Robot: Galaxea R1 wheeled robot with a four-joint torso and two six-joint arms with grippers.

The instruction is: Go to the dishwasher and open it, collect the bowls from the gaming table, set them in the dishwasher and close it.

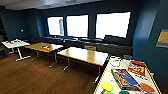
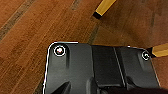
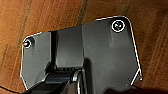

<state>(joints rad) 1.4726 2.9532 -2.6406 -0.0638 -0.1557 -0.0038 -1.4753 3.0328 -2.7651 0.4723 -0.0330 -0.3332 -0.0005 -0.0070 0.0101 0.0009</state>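
Three bright windows (image 1: 77,25) line the dark blue far wall of a room with a wooden floor (image 1: 30,75). Two wood-topped benches (image 1: 83,55) stand in a row before a long dark sofa (image 1: 105,46), and a small white bench (image 1: 15,44) stands further left. At the near right, a yellow-edged white bench (image 1: 107,75) carries game boxes (image 1: 125,78) and coloured bowls (image 1: 107,86). Whether either gripper is open or closed cannot be told. Both wrist views look down on wooden floor.
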